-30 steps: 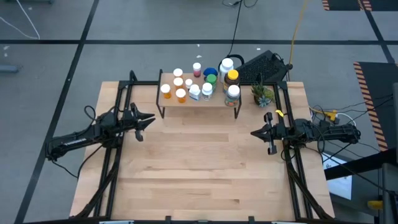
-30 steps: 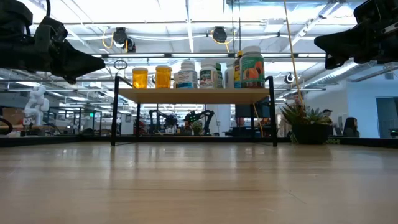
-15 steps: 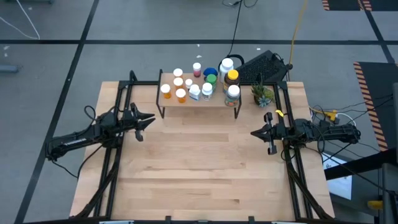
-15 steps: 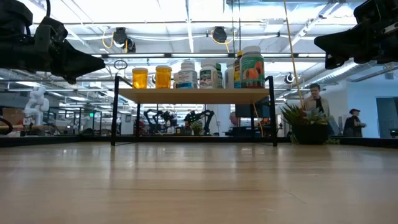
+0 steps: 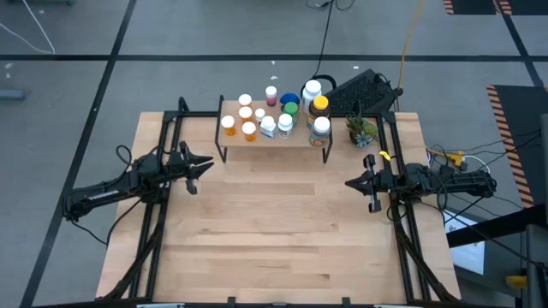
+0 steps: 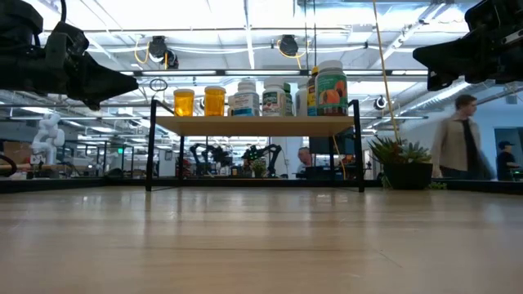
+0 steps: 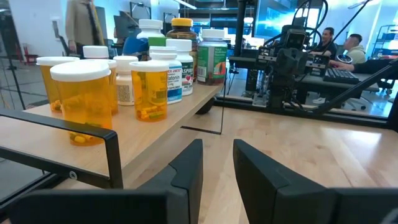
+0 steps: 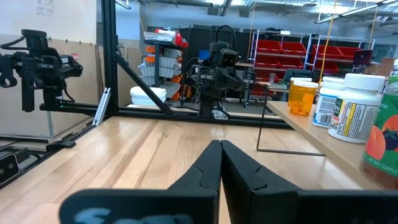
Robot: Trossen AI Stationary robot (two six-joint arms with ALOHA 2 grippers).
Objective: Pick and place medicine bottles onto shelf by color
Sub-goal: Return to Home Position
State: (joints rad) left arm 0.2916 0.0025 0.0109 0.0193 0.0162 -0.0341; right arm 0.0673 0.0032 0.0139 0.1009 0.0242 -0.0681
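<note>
Medicine bottles (image 5: 279,114) crowd the shelf (image 5: 276,139), well apart from both jaws.

Right gripper (image 8: 220,163) closed, fingertips together, above a wooden table (image 8: 124,155). Beside it, a shelf (image 8: 323,140) carrying an orange bottle (image 8: 302,97) and white bottles (image 8: 356,106). Across the table, the other arm (image 8: 217,71); red bins (image 8: 298,53) behind.
</note>
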